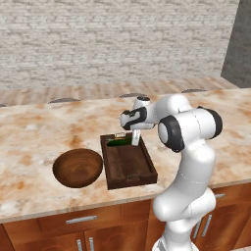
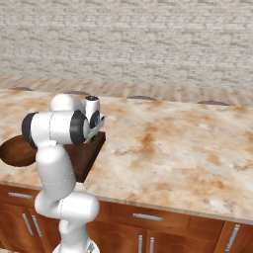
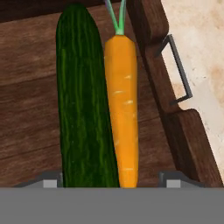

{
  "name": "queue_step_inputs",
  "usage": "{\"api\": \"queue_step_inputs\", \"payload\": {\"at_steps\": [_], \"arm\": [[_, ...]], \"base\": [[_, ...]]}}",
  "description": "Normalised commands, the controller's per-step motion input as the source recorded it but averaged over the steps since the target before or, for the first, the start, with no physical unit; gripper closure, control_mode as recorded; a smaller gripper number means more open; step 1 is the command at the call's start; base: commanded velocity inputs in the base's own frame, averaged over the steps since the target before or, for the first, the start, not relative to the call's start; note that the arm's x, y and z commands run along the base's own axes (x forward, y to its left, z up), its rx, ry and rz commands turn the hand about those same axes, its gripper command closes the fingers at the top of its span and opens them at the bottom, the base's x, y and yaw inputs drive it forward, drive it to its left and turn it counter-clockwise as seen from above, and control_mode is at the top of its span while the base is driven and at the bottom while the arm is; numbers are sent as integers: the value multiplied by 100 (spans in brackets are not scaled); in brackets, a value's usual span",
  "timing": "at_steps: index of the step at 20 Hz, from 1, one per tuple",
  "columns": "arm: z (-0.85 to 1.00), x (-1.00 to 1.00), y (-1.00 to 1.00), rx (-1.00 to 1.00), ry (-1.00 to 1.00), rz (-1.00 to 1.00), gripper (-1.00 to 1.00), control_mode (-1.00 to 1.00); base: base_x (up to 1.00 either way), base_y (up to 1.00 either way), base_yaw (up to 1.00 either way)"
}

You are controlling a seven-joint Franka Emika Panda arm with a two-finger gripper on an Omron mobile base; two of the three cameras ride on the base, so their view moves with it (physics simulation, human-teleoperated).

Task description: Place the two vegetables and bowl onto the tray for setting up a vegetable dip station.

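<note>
We see the tray [image 1: 128, 166], a dark brown rectangle of grained wooden planks with a raised rim, lying on the marbled beige and rust counter [image 1: 39, 132] near its front edge. In the hand view a thin grey metal handle [image 3: 178, 70] stands out from the rim at one short end. Inside the tray, at its far end, lie the two vegetables, side by side and touching along their length: the cucumber [image 3: 85, 105], long, rounded and dark green with paler streaks running down its skin, and the carrot [image 3: 121, 109], smooth, bright orange and slimmer, with a pale green stalk at its tip. Both rest on the tray floor next to the rim that carries the handle. The bowl [image 1: 77, 167], round, wide and reddish-brown with a glossy wooden hollow, sits on the counter just beside the tray's left long side, not on it. The gripper [image 1: 135, 138] hangs right over the vegetables at the tray's far end; its fingers [image 3: 175, 180] are spread, one on either side of the pair, gripping neither.
</note>
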Motion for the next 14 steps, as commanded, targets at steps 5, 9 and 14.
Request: {"api": "queue_step_inputs", "payload": {"at_steps": [5,9,14], "arm": [[26,-4,0,0,0,0,-100,-100],[49,-26,0,0,0,0,-100,-100],[53,-70,20,-3,0,3,-100,-100]], "base": [[0,0,0],[0,0,0],[0,0,0]]}}
